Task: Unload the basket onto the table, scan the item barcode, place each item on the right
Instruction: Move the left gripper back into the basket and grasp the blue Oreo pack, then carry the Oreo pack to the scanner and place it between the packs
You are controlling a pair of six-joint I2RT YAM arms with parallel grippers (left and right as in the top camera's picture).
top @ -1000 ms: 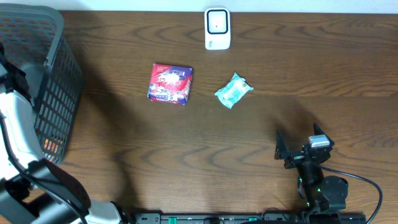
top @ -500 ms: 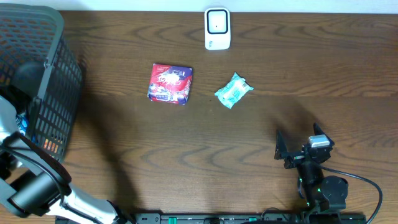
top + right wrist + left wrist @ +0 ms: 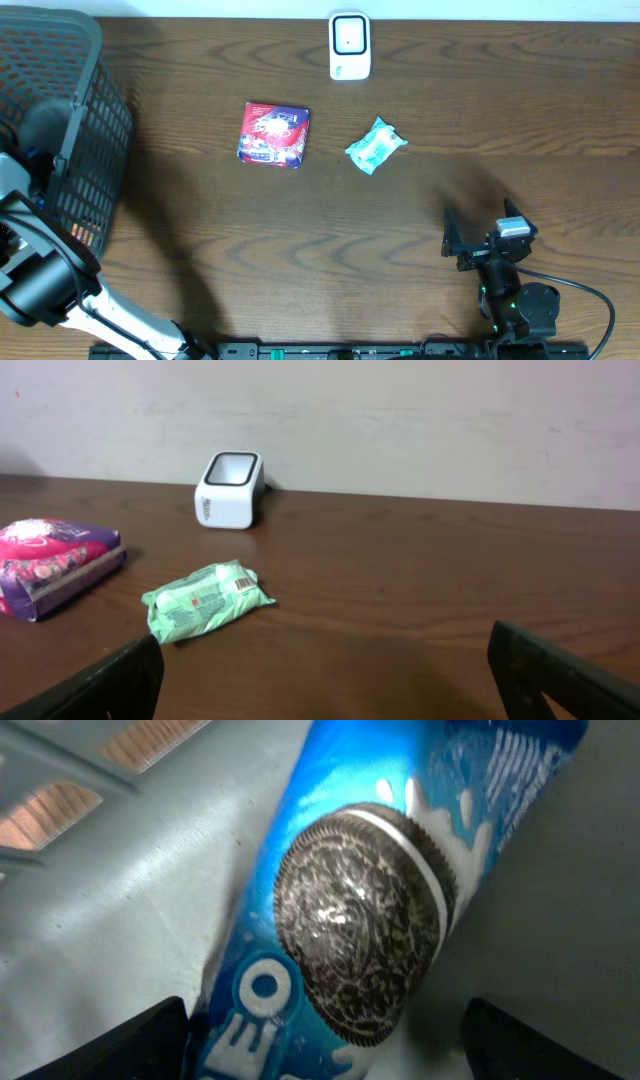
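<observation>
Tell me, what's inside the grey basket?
A blue Oreo cookie pack lies on the basket floor, below the left end effector. From overhead, the left arm and mesh wall cover the rest.

Left arm (image 3: 40,285): I now have it leaning further over the basket (image 3: 100,140), wrist down inside; jaws a touch narrower.
</observation>
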